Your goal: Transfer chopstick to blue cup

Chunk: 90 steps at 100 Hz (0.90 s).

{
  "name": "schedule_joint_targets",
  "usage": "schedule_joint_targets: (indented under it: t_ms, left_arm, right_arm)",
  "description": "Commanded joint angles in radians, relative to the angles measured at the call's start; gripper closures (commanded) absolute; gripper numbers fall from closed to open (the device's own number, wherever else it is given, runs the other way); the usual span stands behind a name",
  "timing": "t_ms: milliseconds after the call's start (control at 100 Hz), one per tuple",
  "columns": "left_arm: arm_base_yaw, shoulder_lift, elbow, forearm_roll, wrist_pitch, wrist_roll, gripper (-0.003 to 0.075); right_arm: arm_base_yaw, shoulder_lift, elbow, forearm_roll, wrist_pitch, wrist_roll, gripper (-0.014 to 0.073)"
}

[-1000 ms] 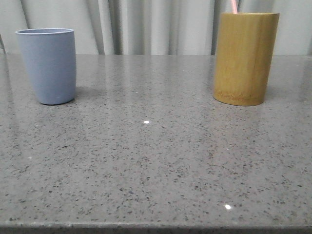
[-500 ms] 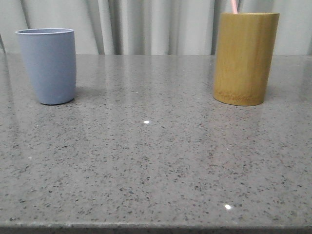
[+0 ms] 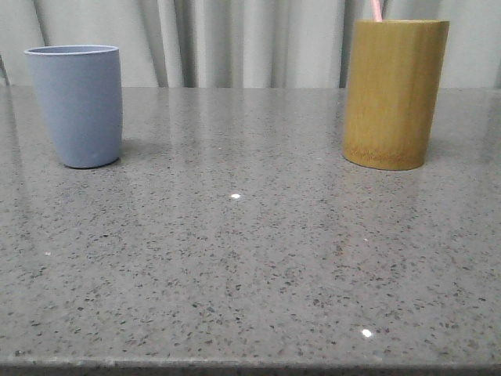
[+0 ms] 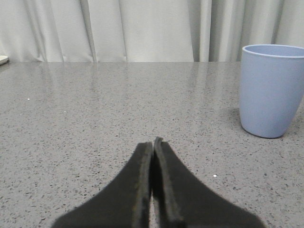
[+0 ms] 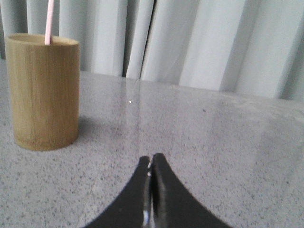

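On the far left of the table [image 3: 235,266], toward the back: the blue cup [image 3: 76,106], upright, mouth open, nothing standing in it that the front view shows. Matte, tapering to its base; likely light enough to tip if nudged.

Near that cup, low over the stone: the left gripper [image 4: 153,183], jaws pressed together, holding nothing. The cup [image 4: 270,90] stands ahead of it and off to one side, apart from the fingers.

Centre: bare speckled grey surface, glossy, with a few bright glints. Pale curtain [image 3: 250,43] behind.

Right, at the back, well apart from the blue cup: the bamboo holder [image 3: 394,94], upright, taller than the cup. The chopstick [image 3: 376,9] stands inside it, a thin pink stick rising past the rim; its upper end runs out of the picture, so its full length and lean are hard to judge.

Right gripper [image 5: 152,190]: jaws together, empty, low over the table, with the holder [image 5: 43,91] and the chopstick [image 5: 48,21] ahead of it.

Step in hand, as judged: the reach has not begun. To do it well, the right gripper should part its jaws, rise above the holder's rim, close on the exposed pink shaft well clear of the bamboo, and draw it straight up so the holder does not tip.
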Motion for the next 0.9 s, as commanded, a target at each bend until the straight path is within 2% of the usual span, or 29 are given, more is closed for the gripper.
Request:
schedule_joint_targets:
  t_ms: [0,150,320,450,740,810,890]
  left_arm:
    - [0.001,-0.035,-0.011,-0.01,-0.089,-0.003,0.0739]
    - [0.001,-0.031,-0.086,-0.01,-0.056,-0.003,0.0739]
    - [0.001,0.034,-0.232,-0.01,0.082,-0.003,0.0739]
    - [-0.008,0.137,-0.359,-0.04,0.158,-0.003,0.0739]
    - [-0.027,0.427,-0.622,-0.054,0.271,-0.003,0.0735]
    - [-0.027,0.501,-0.683,-0.054,0.294,-0.003,0.0706]
    - [-0.027,0.583,-0.749,-0.054,0.311,-0.003,0.0629]
  right_arm:
    - [-0.004,-0.022,-0.01,0.035,-0.089,0.019,0.0656]
    - [-0.003,-0.016,-0.084,0.08,0.033,0.033,0.0656]
    - [-0.003,0.041,-0.237,0.083,0.234,0.033,0.0656]
    - [-0.003,0.129,-0.381,0.096,0.348,0.033,0.0656]
    - [-0.003,0.403,-0.671,0.102,0.505,0.033,0.0652]
    - [-0.003,0.473,-0.736,0.102,0.534,0.033,0.065]
    - [-0.003,0.54,-0.799,0.102,0.544,0.033,0.0621]
